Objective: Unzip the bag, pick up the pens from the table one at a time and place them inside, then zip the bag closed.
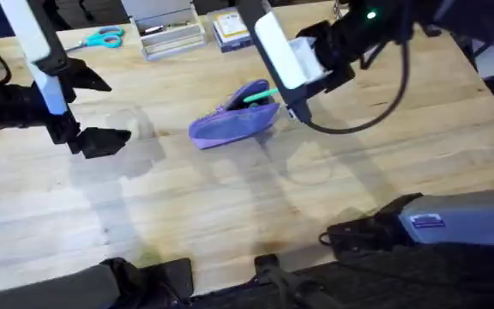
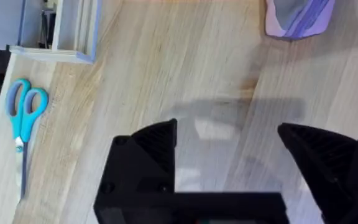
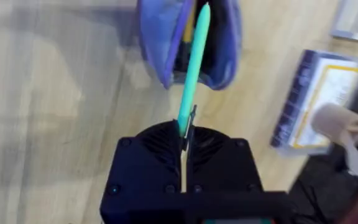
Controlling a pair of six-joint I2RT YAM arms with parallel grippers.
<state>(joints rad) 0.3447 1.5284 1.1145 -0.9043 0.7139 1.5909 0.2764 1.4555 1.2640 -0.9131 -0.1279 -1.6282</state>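
The lilac bag (image 1: 230, 124) lies mid-table with its mouth gaping open (image 3: 157, 43). A bright green pen (image 1: 258, 94) slants with its far end inside that opening (image 3: 194, 68). My right gripper (image 1: 283, 96) is shut on the pen's near end (image 3: 184, 132), just beside the bag's right end. My left gripper (image 1: 101, 112) hovers over bare table well to the left of the bag, fingers wide open with nothing between them (image 2: 229, 143). One corner of the bag (image 2: 297, 18) shows in the left wrist view.
Teal-handled scissors (image 1: 103, 37) (image 2: 23, 115) lie at the far left. A clear tray (image 1: 171, 34) and a blue-and-yellow box (image 1: 230, 30) (image 3: 319, 99) stand at the back behind the bag. The wooden table (image 1: 230, 215) is bare in front.
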